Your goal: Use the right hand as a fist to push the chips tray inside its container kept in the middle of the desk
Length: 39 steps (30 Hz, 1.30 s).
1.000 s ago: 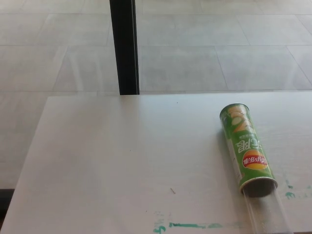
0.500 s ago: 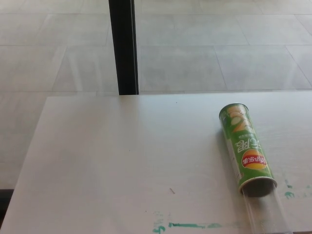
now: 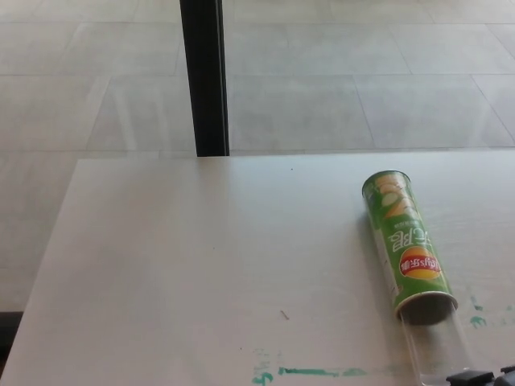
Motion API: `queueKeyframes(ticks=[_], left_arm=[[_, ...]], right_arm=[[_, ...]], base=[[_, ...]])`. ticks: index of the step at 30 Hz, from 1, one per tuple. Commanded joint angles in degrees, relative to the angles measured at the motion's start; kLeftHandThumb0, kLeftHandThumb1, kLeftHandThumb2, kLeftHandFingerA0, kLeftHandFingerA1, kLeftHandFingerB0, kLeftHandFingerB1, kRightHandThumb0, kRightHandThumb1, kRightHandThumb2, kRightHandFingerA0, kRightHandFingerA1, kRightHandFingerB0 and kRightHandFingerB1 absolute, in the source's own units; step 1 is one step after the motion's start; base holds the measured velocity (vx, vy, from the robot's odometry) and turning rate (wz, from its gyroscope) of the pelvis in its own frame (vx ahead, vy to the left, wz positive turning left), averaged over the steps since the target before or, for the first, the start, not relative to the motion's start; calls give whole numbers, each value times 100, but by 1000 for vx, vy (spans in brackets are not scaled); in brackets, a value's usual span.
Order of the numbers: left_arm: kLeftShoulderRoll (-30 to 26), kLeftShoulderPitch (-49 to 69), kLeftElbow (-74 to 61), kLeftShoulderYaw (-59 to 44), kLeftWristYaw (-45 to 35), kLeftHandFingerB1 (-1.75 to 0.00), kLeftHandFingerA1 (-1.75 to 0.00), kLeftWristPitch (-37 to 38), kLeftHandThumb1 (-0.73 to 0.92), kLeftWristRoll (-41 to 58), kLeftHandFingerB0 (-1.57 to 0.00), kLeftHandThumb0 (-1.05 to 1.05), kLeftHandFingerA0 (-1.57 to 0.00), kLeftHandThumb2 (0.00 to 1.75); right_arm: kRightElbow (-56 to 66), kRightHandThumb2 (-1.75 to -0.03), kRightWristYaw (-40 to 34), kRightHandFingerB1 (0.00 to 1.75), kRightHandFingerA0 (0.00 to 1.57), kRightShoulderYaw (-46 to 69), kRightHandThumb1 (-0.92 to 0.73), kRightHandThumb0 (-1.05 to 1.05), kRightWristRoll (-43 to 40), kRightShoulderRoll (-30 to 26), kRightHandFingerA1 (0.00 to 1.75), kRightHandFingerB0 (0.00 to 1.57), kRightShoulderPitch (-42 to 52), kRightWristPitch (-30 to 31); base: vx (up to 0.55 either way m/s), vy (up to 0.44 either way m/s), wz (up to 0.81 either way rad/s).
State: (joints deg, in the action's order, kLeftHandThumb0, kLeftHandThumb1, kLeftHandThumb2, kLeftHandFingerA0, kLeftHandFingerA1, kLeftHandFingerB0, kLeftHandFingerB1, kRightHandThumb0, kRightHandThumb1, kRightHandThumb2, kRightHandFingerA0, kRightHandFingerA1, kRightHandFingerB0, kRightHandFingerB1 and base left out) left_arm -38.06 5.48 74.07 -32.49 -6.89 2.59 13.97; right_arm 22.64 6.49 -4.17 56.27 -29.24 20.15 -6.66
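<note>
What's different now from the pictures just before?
A black bit of the robot's right hand has come into the picture at the bottom right corner, next to the end of the clear tray. The green chips can, the tray sticking out of it and the white desk stayed put.

A chips container lies on its side on the surface, toward the right. Its tray sticks out of the container's near end. A post stands behind, to the container's left.
</note>
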Motion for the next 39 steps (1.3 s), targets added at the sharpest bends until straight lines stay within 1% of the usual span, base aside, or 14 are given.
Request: queueKeyframes(ticks=[1, 3, 5, 6, 11, 17, 20, 24, 31, 32, 33, 34, 38, 39], left_arm=[[-131, 17, -12, 79, 50, -96, -124, 26, 62, -40, -35, -83, -69, 137], [-115, 5, 2, 24, 51, -99, -128, 33, 62, 30, -35, -83, -70, 137], [-104, 64, 6, 45, 7, -94, -122, 52, 63, 11, -31, -83, -65, 137], [-102, 72, 20, 39, -10, -94, -123, 70, 62, 14, -30, -83, -68, 137], [-84, 61, -10, 21, 37, -95, -123, 51, 61, 44, -31, -85, -66, 136], [-73, 42, -13, -45, 8, -94, -123, 42, 62, 105, -30, -83, -64, 137], [-76, 35, 4, -70, 27, -97, -126, 29, 61, 134, -32, -83, -65, 138], [-102, 35, 8, 41, 85, -95, -125, -22, 62, 28, -33, -82, -71, 137], [-85, 64, 30, 39, 51, -94, -125, 2, 61, 74, -31, -85, -70, 136], [-96, 66, -5, 92, 66, -97, -126, -25, 62, 29, -34, -83, -68, 138], [-89, 71, -10, 71, 65, -101, -129, -25, 61, 54, -37, -81, -66, 138], [-77, 71, 0, 46, 112, -100, -128, -31, 60, 77, -40, -80, -77, 138], [-63, 62, 28, 16, 177, -106, -133, -24, 59, 98, -42, -79, -73, 140], [-69, 94, 13, 56, 174, -103, -130, -16, 60, 57, -41, -81, -74, 140]], right_arm=[[-294, -69, -306, 49, 83, -63, -92, -73, 109, 1, 89, 69, -340, 5], [-493, -68, -368, 49, 84, -90, -92, -72, 88, -31, 87, 69, -517, -20], [-626, -69, -328, 50, 82, -99, -92, -71, 67, -95, 90, 69, -705, -30], [-658, -68, -330, 50, 83, -105, -92, -71, 75, -100, 92, 69, -769, -20], [-823, -68, -320, 49, 86, -168, -92, -71, 143, -63, 87, 72, -1085, 108], [-1155, -69, -401, 51, 84, -325, -92, -72, 230, -86, 94, 69, -1421, 126], [-1444, -67, -646, 50, 88, -443, -92, -71, 300, -46, 98, 73, -1600, 81], [-1829, -71, -732, 51, 87, -604, -92, -73, 298, 6, 91, 67, -1870, 133], [-2256, -69, -766, 49, 87, -716, -92, -71, 186, 127, 82, 65, -2253, 281], [-2337, -71, -761, 49, 84, -721, -92, -70, 185, 135, 90, 62, -2357, 311], [-2378, -70, -772, 50, 84, -729, -92, -69, 181, 130, 91, 63, -2393, 314], [-2485, -71, -824, 49, 83, -735, -92, -68, 177, 134, 97, 63, -2467, 322], [-2628, -71, -841, 50, 82, -762, -92, -68, 184, 126, 89, 64, -2592, 378], [-2657, -71, -877, 49, 82, -781, -92, -68, 222, 122, 95, 64, -2596, 402]], base=[[0, 0, 0], [0, 0, 0], [0, 0, 0], [0, 0, 0], [0, 0, 0], [0, 0, 0], [0, 0, 0], [0, 0, 0], [0, 0, 0], [0, 0, 0], [0, 0, 0], [0, 0, 0], [0, 0, 0], [0, 0, 0]])
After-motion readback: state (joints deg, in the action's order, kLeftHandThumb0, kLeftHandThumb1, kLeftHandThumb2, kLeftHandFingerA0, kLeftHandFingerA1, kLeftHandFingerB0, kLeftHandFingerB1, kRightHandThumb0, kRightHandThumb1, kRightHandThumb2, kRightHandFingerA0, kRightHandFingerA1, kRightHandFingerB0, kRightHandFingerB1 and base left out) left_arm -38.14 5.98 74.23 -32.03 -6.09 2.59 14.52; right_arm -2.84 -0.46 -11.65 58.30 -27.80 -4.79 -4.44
